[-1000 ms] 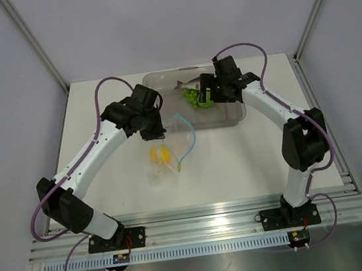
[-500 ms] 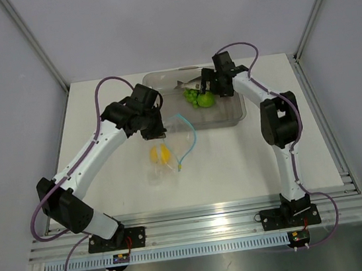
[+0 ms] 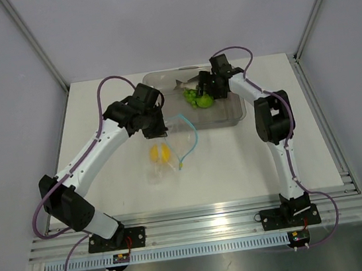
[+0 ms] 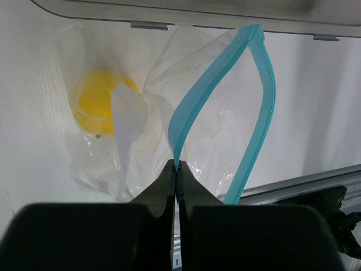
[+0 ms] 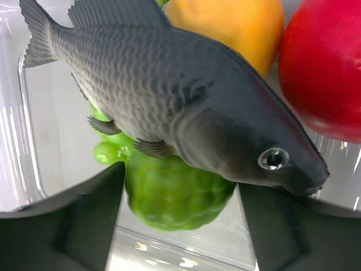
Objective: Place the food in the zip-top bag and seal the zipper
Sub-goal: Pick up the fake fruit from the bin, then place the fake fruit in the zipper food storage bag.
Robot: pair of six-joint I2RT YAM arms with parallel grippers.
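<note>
The clear zip-top bag [image 3: 167, 157] lies on the table with its mouth standing open, and a yellow round fruit [image 4: 96, 104] is inside it. My left gripper [image 4: 176, 166] is shut on the teal zipper [image 4: 203, 90], pinching one lip of it. The other food sits in the clear tray [image 3: 231, 112]. In the right wrist view, a grey fish [image 5: 169, 96] lies across a green round fruit [image 5: 175, 197], with green grapes [image 5: 107, 151], an orange fruit [image 5: 237, 22] and a red fruit [image 5: 327, 62] around them. My right gripper [image 5: 181, 180] is open, its fingers on either side of the green fruit.
The tray's front wall [image 4: 197, 17] stands just behind the bag's mouth. The white table ends at grey side walls and at an aluminium rail [image 3: 205, 216] along the near edge. The right arm's elbow [image 3: 271, 117] rises beside the tray.
The right arm has folded its elbow up and pushed its gripper left and down over the green fruit in the tray. The left gripper and the bag have stayed put.
</note>
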